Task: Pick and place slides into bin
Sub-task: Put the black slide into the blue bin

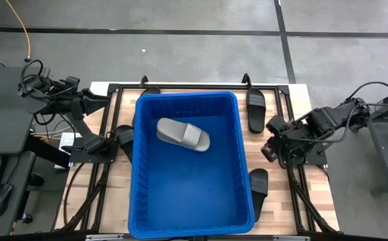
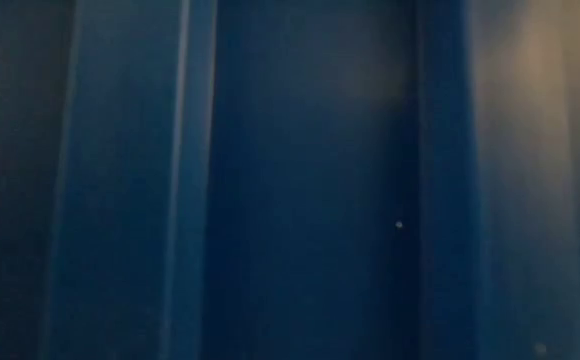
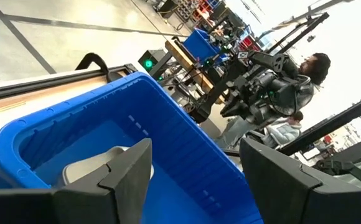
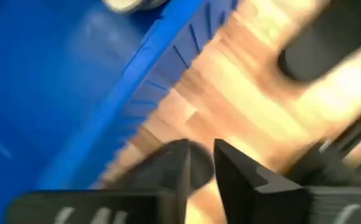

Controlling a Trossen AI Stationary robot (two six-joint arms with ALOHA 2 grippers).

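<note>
The blue bin [image 1: 138,167] stands in the middle of the table and fills the low view [image 2: 310,180]. One light grey slide [image 1: 182,134] lies flat on the bin's floor near its far end; it also shows in the left wrist view [image 3: 93,167]. Black slides lie on the table around the bin: one at the far right [image 1: 256,111], one at the near right [image 1: 258,189], one by the left wall [image 1: 125,138]. My left gripper [image 1: 110,142] [image 3: 193,174] is open and empty high above the table's left edge. My right gripper [image 1: 269,145] [image 4: 200,165] is slightly open and empty above the table right of the bin.
Another black slide [image 1: 150,90] peeks out behind the bin's far left corner. The wooden table [image 1: 284,201] has a black frame along its edges. A person [image 3: 311,68] sits in the room beyond the right arm. Bare wood shows between the two right-hand slides [image 4: 261,93].
</note>
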